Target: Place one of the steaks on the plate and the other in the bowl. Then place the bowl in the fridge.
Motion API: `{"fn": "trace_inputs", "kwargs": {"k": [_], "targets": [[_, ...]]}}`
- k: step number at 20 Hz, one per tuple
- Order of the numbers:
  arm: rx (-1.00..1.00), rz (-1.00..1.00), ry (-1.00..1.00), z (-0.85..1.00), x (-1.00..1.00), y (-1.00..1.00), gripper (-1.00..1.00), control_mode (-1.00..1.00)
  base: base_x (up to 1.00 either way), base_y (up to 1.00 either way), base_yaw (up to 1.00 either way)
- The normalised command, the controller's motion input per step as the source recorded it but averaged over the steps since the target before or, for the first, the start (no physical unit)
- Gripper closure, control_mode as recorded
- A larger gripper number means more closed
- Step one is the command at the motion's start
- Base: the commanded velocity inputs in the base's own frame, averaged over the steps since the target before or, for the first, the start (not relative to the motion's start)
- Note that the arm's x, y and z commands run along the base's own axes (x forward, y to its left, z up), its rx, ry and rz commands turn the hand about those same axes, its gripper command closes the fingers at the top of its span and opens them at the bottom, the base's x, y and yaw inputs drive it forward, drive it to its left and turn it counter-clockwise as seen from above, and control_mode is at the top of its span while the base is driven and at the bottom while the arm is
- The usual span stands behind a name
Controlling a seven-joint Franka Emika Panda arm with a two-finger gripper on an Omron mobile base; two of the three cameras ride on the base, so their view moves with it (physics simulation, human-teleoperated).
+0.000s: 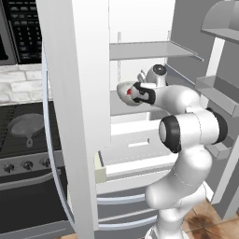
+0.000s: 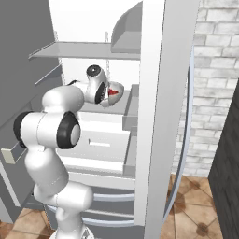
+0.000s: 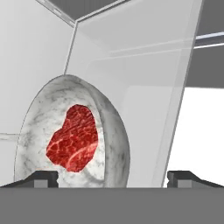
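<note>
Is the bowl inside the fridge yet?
Yes: the bowl, red steak inside, sits on a grey shelf within the open fridge.

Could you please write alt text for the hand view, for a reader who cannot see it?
A silvery-grey speckled bowl holding a bright red steak sits inside the white interior of the fridge, just beyond the open gripper. The two dark fingertips stand wide apart at the bottom, with nothing between them.

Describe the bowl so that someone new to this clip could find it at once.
Start at the open fridge with its white inside. On the middle shelf, just past the arm's open gripper, sits the bowl. It is round, deep and speckled silvery-grey, and holds a bright red steak.
</note>
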Motion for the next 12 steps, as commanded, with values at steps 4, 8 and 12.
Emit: {"fn": "trace_inputs", "kwargs": {"k": [4,8,12], "targets": [[0.0,0.0,-0.07,0.05,-0.36,-0.09,-1.0,-1.0,0.0,0.0,0.0],[0.0,0.0,-0.09,0.0,-0.4,0.0,-1.0,-1.0,0.0,0.0,0.0],[0.0,0.0,-0.19,0.12,-0.5,0.0,-1.0,-1.0,0.0,0.0,0.0]]}}
